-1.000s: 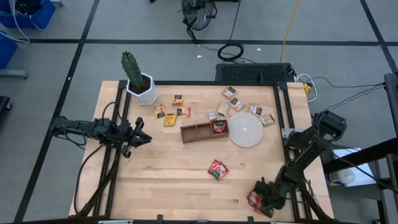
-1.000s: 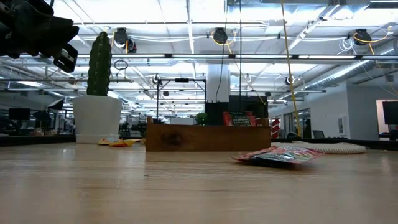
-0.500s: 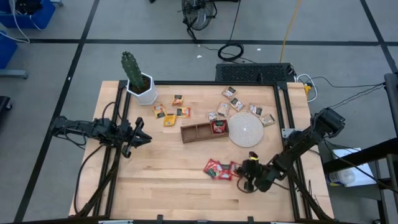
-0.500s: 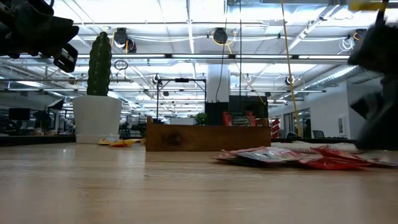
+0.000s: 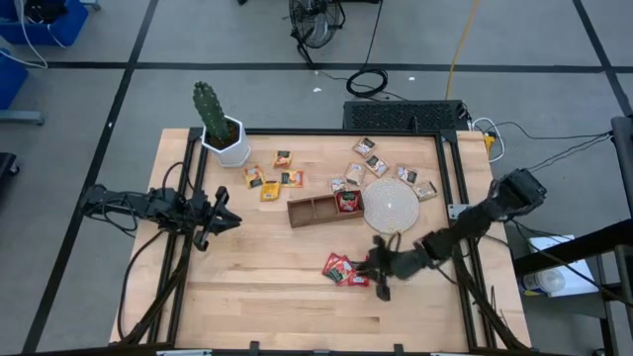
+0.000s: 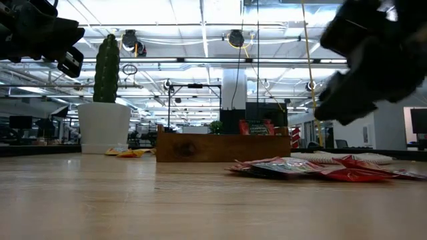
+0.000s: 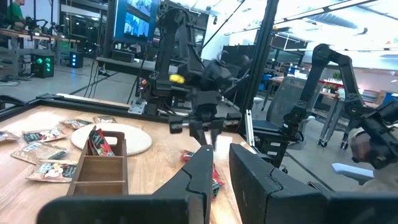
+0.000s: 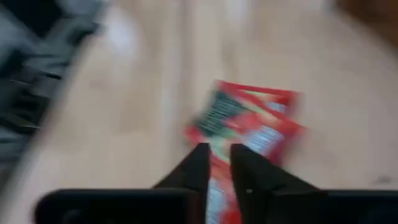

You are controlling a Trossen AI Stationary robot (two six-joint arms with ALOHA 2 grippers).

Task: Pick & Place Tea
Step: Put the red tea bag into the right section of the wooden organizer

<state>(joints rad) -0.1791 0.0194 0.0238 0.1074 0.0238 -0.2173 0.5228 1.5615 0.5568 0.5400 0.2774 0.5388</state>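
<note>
Right end effector [image 5: 380, 274] hovers just beside at least three red sachets [image 5: 341, 268] lying mid-counter; fingers nearly closed, whether it grips one I cannot tell. I judge sachets light, limp, slippery: pinch an edge. Left end effector [image 5: 226, 211] waits left, fingers narrowly parted, empty.

Pretty clearly a robotics lab set up in a big open-plan office or industrial space. The wooden counter [image 5: 257, 297] sits on a grey carpet-tile floor [image 5: 89, 109] with dark seams, cables [image 5: 368, 81] and a yellow cord [image 5: 461, 44] snaking across it. The low view looks out at an exposed ceiling with strip lights [image 6: 200, 27], hanging round fixtures [image 6: 235, 39], and rows of desks far back. From the left wrist view you can see another robot arm [image 7: 336, 74] on a stand, monitors [image 7: 134, 22] glowing, and metal framing [image 7: 264, 56]. A potted cactus [image 5: 213, 119] on the counter adds an office touch.
</note>
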